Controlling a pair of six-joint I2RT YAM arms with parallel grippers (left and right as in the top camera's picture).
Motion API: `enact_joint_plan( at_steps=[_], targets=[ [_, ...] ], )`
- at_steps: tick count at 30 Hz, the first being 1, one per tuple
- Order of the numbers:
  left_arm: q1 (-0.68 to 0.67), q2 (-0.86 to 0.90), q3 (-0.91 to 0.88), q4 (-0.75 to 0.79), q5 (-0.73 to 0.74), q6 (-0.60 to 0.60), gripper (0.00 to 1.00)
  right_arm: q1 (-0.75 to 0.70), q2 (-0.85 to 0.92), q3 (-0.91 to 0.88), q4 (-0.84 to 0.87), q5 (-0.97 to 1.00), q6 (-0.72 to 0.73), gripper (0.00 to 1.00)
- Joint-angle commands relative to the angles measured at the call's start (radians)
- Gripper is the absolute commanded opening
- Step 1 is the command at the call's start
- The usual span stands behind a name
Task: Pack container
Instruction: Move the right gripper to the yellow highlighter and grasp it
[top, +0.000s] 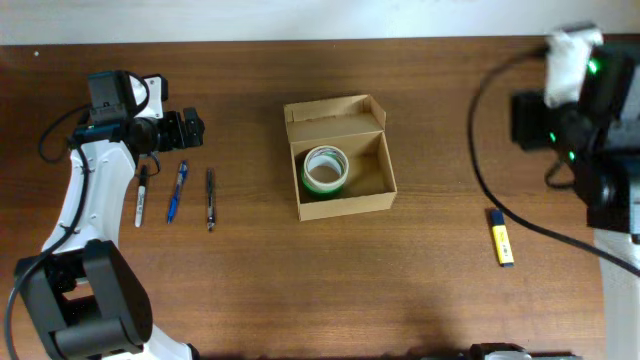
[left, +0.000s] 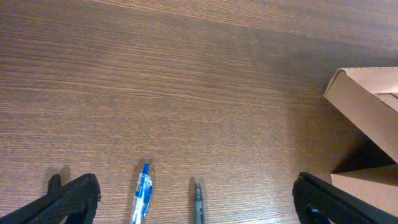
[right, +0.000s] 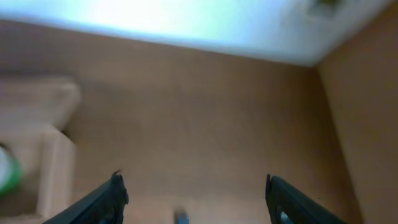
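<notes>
The tan cardboard container (top: 340, 158) stands open at the table's middle, lid flap tilted back, with a green-and-white tape roll (top: 325, 169) inside. Its corner shows in the left wrist view (left: 367, 106) and blurred in the right wrist view (right: 43, 143). My left gripper (top: 185, 130) is open and empty, above the tips of a blue pen (left: 143, 193) and a dark grey pen (left: 198, 202). My right gripper (right: 196, 193) is open and empty at the far right, raised above a yellow-and-blue marker (top: 502, 238).
Three pens lie side by side left of the box: a black-and-white marker (top: 141, 195), the blue pen (top: 177, 190) and the dark pen (top: 210, 198). A black cable (top: 520, 215) runs across the right side. The right arm's base (top: 600, 120) stands at the front edge, right of the middle.
</notes>
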Motion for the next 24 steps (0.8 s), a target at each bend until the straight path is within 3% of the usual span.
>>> enact_joint_plan(
  at_steps=[1,8,24],
  targets=[
    [0.001,0.008,0.014,-0.001,0.014,0.019,0.99,-0.106,0.049,-0.205,0.006,-0.043,0.008,0.71],
    [0.001,0.008,0.014,-0.001,0.014,0.019,0.99,-0.166,0.159,-0.437,0.088,-0.101,-0.052,0.80],
    [0.001,0.008,0.014,-0.001,0.014,0.019,0.99,-0.166,0.498,-0.465,0.072,-0.084,-0.180,0.76]
  ],
)
